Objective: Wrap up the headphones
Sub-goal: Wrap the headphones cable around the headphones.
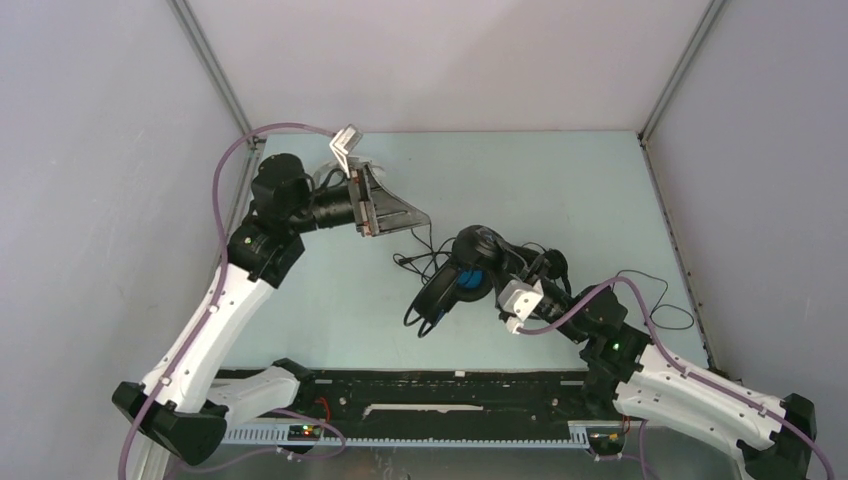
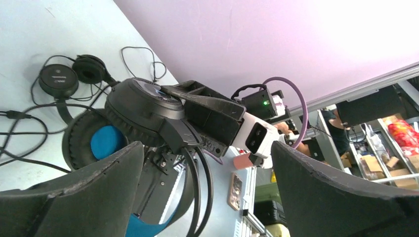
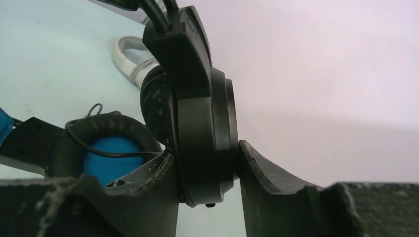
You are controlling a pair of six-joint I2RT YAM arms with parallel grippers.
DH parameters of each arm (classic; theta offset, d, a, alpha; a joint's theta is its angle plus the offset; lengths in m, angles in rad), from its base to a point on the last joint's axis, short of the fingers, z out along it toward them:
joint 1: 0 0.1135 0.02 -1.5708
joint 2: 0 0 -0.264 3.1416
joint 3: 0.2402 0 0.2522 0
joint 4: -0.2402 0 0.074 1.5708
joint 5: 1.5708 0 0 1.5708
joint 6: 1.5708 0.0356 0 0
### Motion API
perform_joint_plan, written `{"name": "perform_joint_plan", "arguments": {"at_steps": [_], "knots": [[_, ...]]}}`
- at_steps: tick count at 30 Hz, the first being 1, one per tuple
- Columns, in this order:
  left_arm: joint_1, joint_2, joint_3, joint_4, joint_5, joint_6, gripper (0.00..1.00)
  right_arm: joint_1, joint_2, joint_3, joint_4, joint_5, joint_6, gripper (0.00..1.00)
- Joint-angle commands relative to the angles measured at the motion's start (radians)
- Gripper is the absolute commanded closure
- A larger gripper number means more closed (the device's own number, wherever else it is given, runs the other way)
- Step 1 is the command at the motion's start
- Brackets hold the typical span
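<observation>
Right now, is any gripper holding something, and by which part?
The right gripper is closed on the black headphones with blue lining, pinching one earcup. The left gripper is open and holds nothing.

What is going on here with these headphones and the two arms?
The right pincer is clamped on an ear cup of the black headphones with blue lining. The left pincer is wide open, holding nothing. The slim black set lies on the table with its cable loose; the white-grey set lies farther back.

Both arms (image 1: 210, 328) wear white shells with black joints (image 1: 280, 188) — a purple-grey cable (image 2: 303, 108) looping along each — and end in rough, black, wedge-shaped fingers (image 2: 341, 197).
</observation>
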Motion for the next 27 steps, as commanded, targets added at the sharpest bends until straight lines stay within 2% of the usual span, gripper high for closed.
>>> {"name": "perform_joint_plan", "arguments": {"at_steps": [1, 3, 9, 11, 13, 16, 20, 27], "knots": [[0.027, 0.000, 0.075, -0.120, -0.026, 0.172, 0.00, -0.032, -0.012, 0.018, 0.085, -0.010, 0.195, 0.79], [0.027, 0.008, 0.105, -0.202, -0.049, 0.250, 0.00, -0.060, -0.009, 0.034, 0.083, 0.013, 0.255, 0.78], [0.026, -0.025, 0.155, -0.385, -0.207, 0.462, 0.01, -0.168, 0.031, 0.172, -0.146, 0.013, 0.463, 0.79], [0.020, -0.041, 0.178, -0.432, -0.282, 0.543, 0.02, -0.190, 0.053, 0.211, -0.214, 0.018, 0.510, 0.79], [-0.007, -0.051, 0.216, -0.491, -0.417, 0.641, 0.04, -0.205, 0.079, 0.251, -0.286, 0.033, 0.566, 0.79], [-0.089, -0.052, 0.264, -0.547, -0.589, 0.737, 0.06, -0.225, 0.128, 0.313, -0.409, 0.012, 0.658, 0.79], [-0.236, -0.035, 0.298, -0.549, -0.786, 0.787, 0.09, -0.231, 0.205, 0.398, -0.550, 0.032, 0.764, 0.79], [-0.441, 0.066, 0.328, -0.553, -1.131, 0.793, 0.11, -0.231, 0.270, 0.469, -0.630, 0.074, 0.867, 0.80]]}}
